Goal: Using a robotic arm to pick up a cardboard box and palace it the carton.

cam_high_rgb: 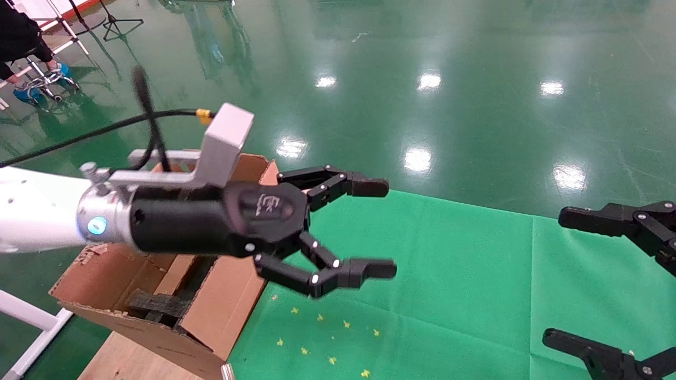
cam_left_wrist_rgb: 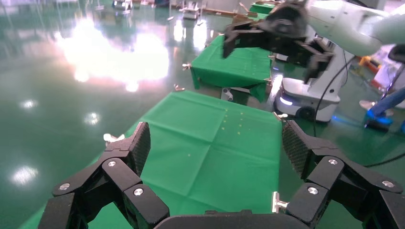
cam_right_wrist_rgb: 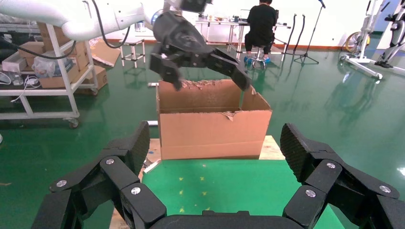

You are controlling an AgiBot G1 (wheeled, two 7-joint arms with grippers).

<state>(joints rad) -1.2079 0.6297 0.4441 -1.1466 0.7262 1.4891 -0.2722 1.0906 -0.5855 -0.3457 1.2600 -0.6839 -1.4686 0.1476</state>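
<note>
The robotic arm (cam_high_rgb: 42,214) reaches in from the robot's left, white with a blue light ring at the silver wrist, and its left gripper (cam_high_rgb: 377,228) hangs in the air above the near edge of the carton (cam_high_rgb: 211,306), poking out past it over the green cloth (cam_high_rgb: 449,295) that covers the bench. Its jaws are spread wide with nothing between them; in the left wrist view the two ribbed pads (cam_left_wrist_rgb: 139,145) stand well apart with only the cloth showing through the gap. The carton sits at the left end of the bench on a bare wooden board (cam_high_rgb: 121,359), its flaps ragged and torn along the top, and a piece of black foam (cam_high_rgb: 156,304) lies inside it. From the right wrist view the carton (cam_right_wrist_rgb: 212,124) stands straight ahead beyond the cloth, with the left gripper (cam_right_wrist_rgb: 205,71) hovering over its open top. The right gripper (cam_high_rgb: 557,277) waits at the right edge of the bench, high and off to the side, its jaws also wide open and holding nothing. I cannot make out from here which thing is the cardboard box; it may be the carton itself or something down inside it, but I cannot tell. Small yellow star marks (cam_high_rgb: 327,338) dot the cloth near the carton. A person in dark clothes (cam_right_wrist_rgb: 261,21) sits at a table across the shiny green floor (cam_high_rgb: 475,79).
</note>
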